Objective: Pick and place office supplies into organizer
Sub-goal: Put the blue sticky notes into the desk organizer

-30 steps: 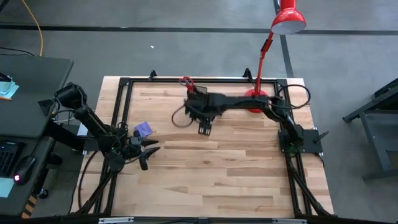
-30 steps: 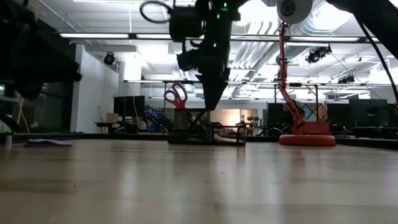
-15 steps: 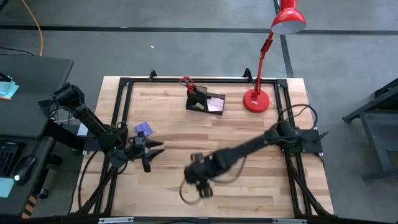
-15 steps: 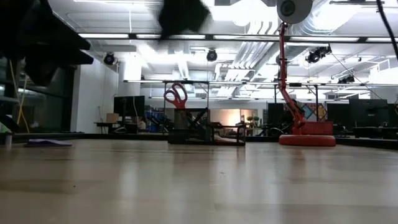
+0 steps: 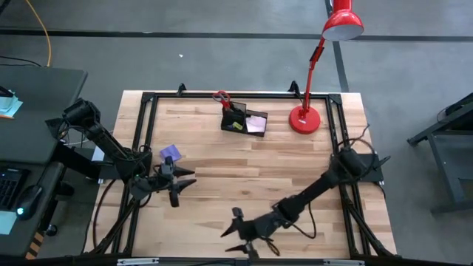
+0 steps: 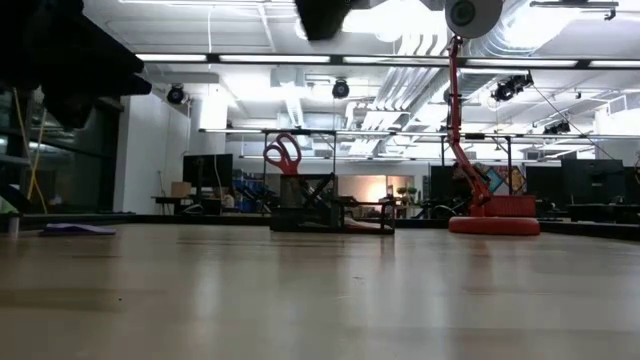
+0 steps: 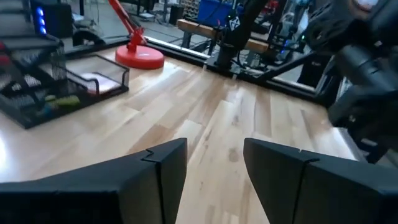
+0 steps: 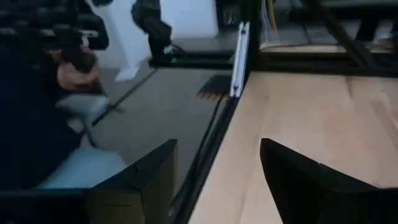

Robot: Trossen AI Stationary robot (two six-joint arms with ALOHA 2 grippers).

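Observation:
The black mesh organizer [image 5: 244,120] stands near the table's far edge. Red-handled scissors [image 5: 221,97] stick up out of its cup section. A pink note pad [image 5: 256,124] and a yellow piece [image 5: 235,127] lie in its tray. The purple note pad [image 5: 171,153] lies flat on the table, just beyond my left gripper [image 5: 179,186]. That gripper is open and empty above the table's left side. My right gripper [image 5: 242,241] is open and empty at the table's near edge, far from the organizer. I can make out no pens.
The red desk lamp's round base [image 5: 304,120] stands right of the organizer, its head out past the far edge. A black metal frame [image 5: 145,125] borders the table. The right wrist view looks past the frame rail [image 8: 239,56] onto the floor. Bare wood [image 5: 259,170] spans the middle.
My right arm has swung quickly from above the organizer at the far edge, across the middle of the table, to the near edge, stretching out low toward the near left. The organizer and its contents have stayed put.

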